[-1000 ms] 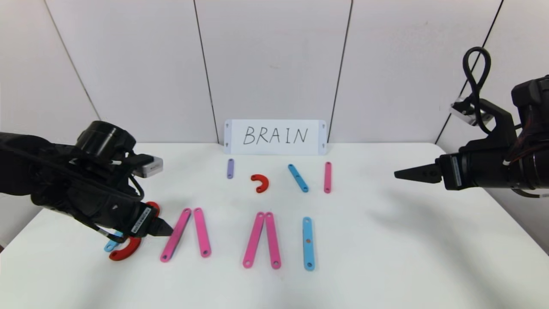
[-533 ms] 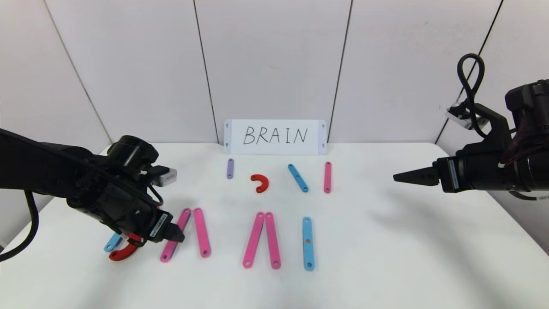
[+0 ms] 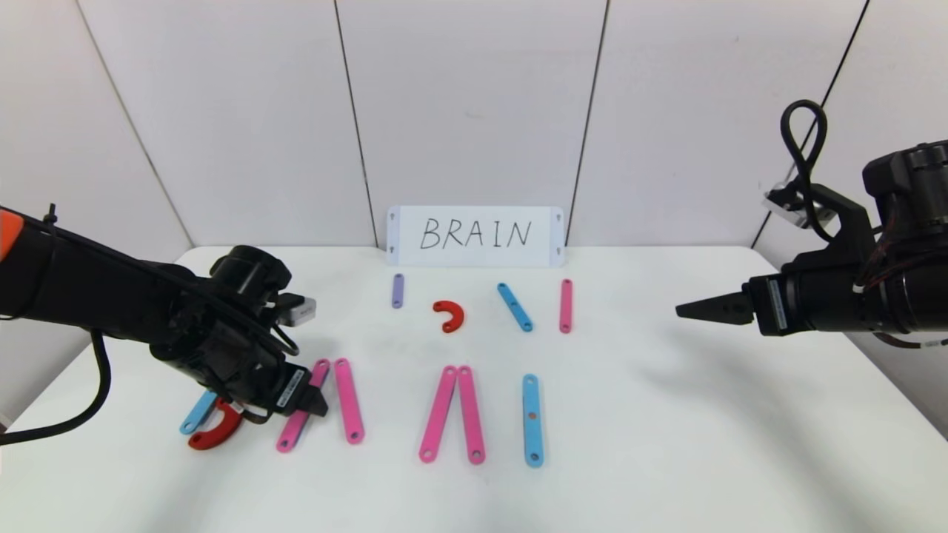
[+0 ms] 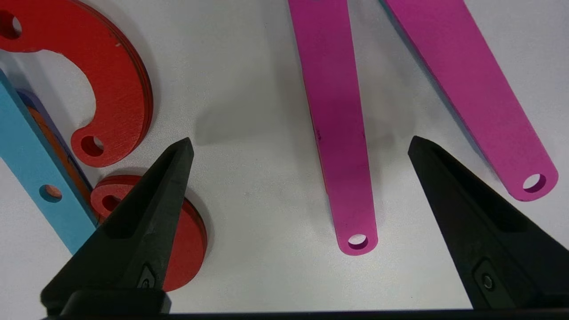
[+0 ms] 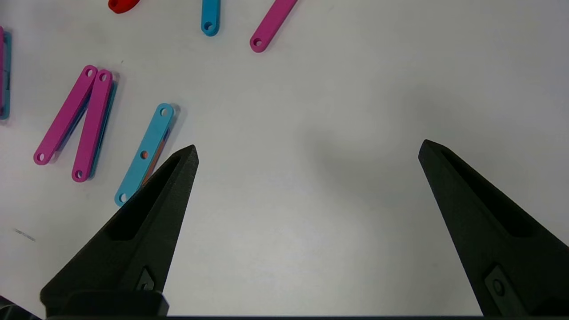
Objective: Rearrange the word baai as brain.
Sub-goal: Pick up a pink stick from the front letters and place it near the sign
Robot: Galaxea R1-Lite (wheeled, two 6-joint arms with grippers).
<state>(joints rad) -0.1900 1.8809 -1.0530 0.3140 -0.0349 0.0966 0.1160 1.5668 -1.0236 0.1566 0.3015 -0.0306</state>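
The front row of flat pieces spells baai: a blue strip (image 3: 196, 414) with red arcs (image 3: 217, 433), a pair of pink strips (image 3: 347, 400), a second pink pair (image 3: 452, 413) and a blue strip (image 3: 532, 419). My left gripper (image 3: 317, 406) is open and empty, low over the first pink pair's left strip (image 4: 338, 133), whose end lies between the fingers. Two red arcs (image 4: 113, 84) and the blue strip (image 4: 26, 146) lie beside it. My right gripper (image 3: 685, 311) is open and empty above the table's right side.
A white card (image 3: 475, 236) with handwritten BRAIN stands at the back. Before it lie a short purple strip (image 3: 398, 290), a small red arc (image 3: 449, 315), a short blue strip (image 3: 515, 306) and a short pink strip (image 3: 566, 305). The table edge (image 3: 889, 392) runs near the right arm.
My left gripper has moved right from the red arcs to the first pink pair. The right arm has sunk slightly. No piece has moved.
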